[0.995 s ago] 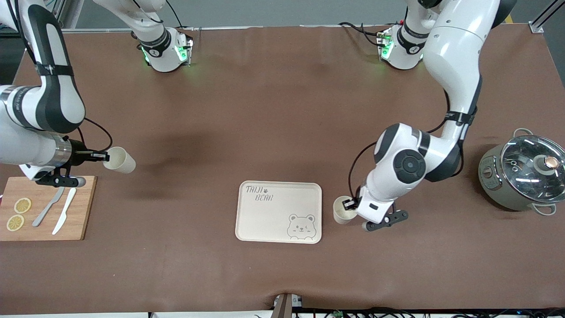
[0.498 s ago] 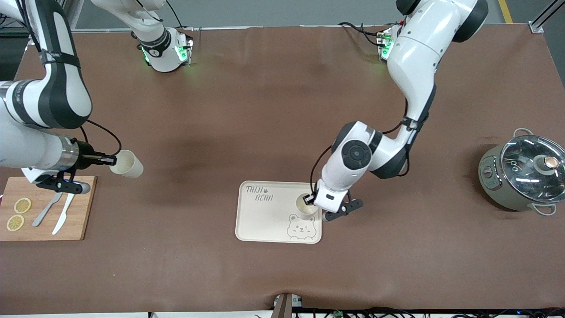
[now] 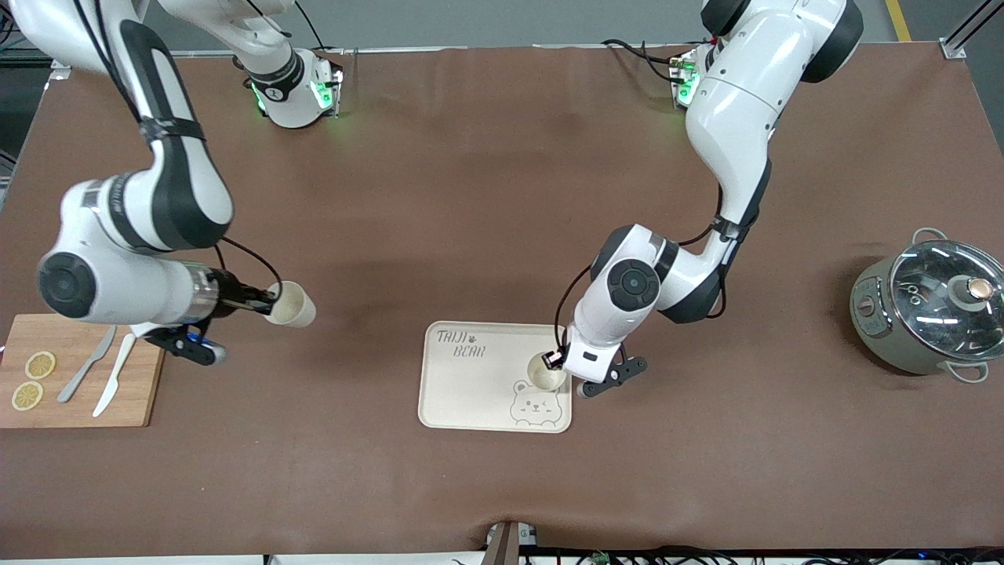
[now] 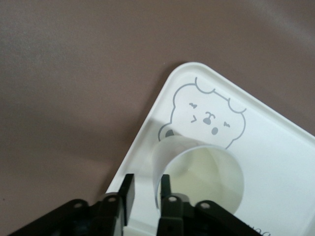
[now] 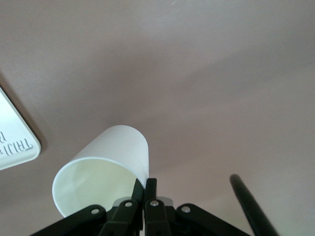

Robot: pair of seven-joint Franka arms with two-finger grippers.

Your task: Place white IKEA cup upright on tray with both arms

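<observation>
The cream tray (image 3: 471,384) lies on the brown table. One white cup (image 3: 547,374) stands upright on it next to the bear drawing, also in the left wrist view (image 4: 206,172). My left gripper (image 3: 554,359) is open astride this cup's rim (image 4: 146,194), one finger inside, the other outside with a gap to the wall. My right gripper (image 3: 271,298) is shut on the rim of a second white cup (image 3: 292,305), held tilted over bare table between the cutting board and the tray. The right wrist view shows that gripper (image 5: 144,189), its cup (image 5: 113,157) and a tray corner (image 5: 15,142).
A wooden cutting board (image 3: 145,392) with two lemon slices (image 3: 31,380) and two knives (image 3: 102,377) lies at the right arm's end. A grey pot with a glass lid (image 3: 929,314) stands at the left arm's end.
My left arm carried its cup from beside the tray onto it and set it by the bear face. My right arm moved its tilted cup toward the tray.
</observation>
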